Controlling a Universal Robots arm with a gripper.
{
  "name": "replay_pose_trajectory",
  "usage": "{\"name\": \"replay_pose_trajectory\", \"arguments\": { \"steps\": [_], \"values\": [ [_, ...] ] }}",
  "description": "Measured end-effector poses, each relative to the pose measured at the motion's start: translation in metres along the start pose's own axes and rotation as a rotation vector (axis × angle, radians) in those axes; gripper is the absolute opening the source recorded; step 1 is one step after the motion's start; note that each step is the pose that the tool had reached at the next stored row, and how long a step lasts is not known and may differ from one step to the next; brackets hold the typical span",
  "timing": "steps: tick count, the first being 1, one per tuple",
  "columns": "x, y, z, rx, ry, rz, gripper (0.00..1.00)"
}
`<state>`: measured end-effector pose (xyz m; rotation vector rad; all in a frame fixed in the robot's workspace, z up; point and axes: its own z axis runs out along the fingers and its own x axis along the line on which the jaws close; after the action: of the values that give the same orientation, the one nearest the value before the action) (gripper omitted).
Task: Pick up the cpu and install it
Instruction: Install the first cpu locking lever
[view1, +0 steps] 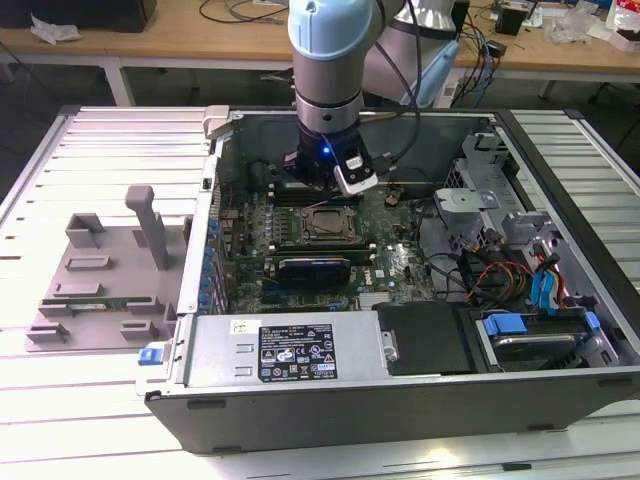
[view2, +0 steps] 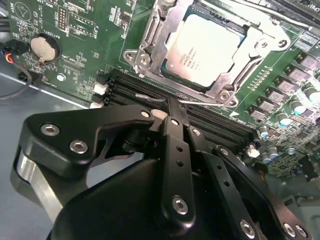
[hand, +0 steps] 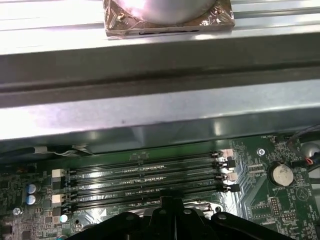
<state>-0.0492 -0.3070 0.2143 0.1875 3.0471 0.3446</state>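
Above the memory slots, the gripper hangs with fingers pressed together, holding nothing; beyond it the cpu already lies seated in its socket, retention frame seemingly not yet closed.

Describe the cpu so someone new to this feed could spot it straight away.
Start at the open computer case and find the green motherboard inside. Near its middle, a metal socket frame holds the cpu: a flat silver-grey square plate, unlike the long dark memory slots beside it.
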Motion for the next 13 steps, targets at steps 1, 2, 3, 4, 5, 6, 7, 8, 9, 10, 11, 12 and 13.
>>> {"name": "replay_pose_trajectory", "arguments": {
  "steps": [1, 2, 3, 4, 5, 6, 7, 8, 9, 10, 11, 12, 13],
  "values": [
    [0.0009, 0.0001, 0.0, 0.0, -0.0022, 0.0, 0.11],
    [0.0018, 0.0, 0.0001, -0.001, -0.0104, -0.002, 0.11],
    [0.0025, 0.0, 0.0002, -0.0021, -0.0194, -0.004, 0.11],
    [0.003, -0.0002, 0.0004, -0.0035, -0.03, -0.007, 0.11],
    [0.0033, -0.0002, 0.0006, -0.0047, -0.0385, -0.009, 0.11],
    [0.0034, -0.0002, 0.0007, -0.0049, -0.0406, -0.009, 0.11],
    [0.0034, -0.0003, 0.0007, -0.005, -0.0409, -0.009, 0.11],
    [0.0034, -0.0003, 0.0007, -0.005, -0.0409, -0.009, 0.11],
    [0.0036, -0.0004, 0.0007, -0.005, -0.0411, -0.009, 0.11],
    [0.0051, -0.0006, 0.0008, -0.0055, -0.0458, -0.01, 0.11],
    [0.0061, -0.0007, 0.0009, -0.0059, -0.0492, -0.01, 0.11],
    [0.0074, -0.0009, 0.001, -0.0064, -0.0527, -0.011, 0.11],
    [0.009, -0.0011, 0.001, -0.0068, -0.0559, -0.011, 0.11]
  ]
}}
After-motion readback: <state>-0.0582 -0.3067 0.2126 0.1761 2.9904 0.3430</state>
